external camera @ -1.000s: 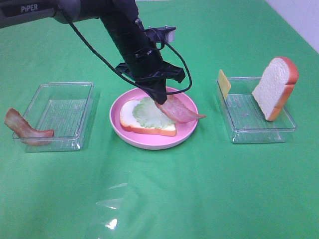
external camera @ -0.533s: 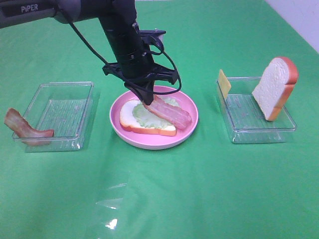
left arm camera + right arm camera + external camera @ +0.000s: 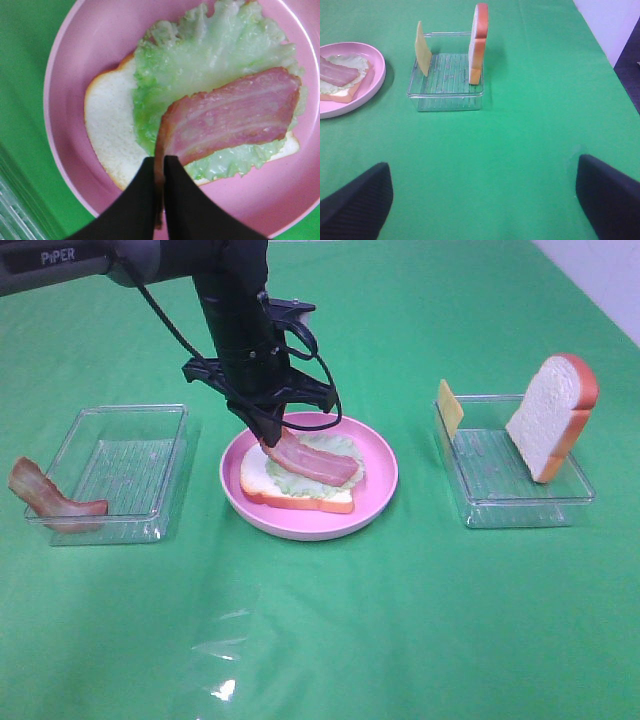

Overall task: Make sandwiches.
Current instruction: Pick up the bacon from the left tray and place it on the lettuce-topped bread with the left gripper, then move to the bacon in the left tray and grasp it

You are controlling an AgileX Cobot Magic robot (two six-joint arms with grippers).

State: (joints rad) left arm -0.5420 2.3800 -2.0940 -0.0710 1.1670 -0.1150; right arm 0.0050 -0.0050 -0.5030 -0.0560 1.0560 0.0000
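Note:
A white bread slice (image 3: 262,482) topped with pale green lettuce (image 3: 300,478) lies on the pink plate (image 3: 380,490). My left gripper (image 3: 270,437) is shut on one end of a red-brown bacon strip (image 3: 318,464). The rest of the strip lies across the lettuce. The left wrist view shows the gripper (image 3: 160,167) pinching the bacon (image 3: 235,115) over the lettuce (image 3: 200,55) and bread (image 3: 107,125). A second bread slice (image 3: 550,415) and a yellow cheese square (image 3: 451,407) stand in the right tray. My right gripper (image 3: 482,195) is open and empty, away from them.
A clear tray (image 3: 130,465) stands on the left with another bacon strip (image 3: 50,498) draped over its left edge. The right clear tray (image 3: 515,490) holds bread (image 3: 479,42) and cheese (image 3: 423,48). A clear plastic film (image 3: 225,650) lies on the green cloth in front.
My left gripper has moved left with the bacon. The strip hung over the plate's right rim before and now lies flat across the lettuce. Nothing else in this view moved.

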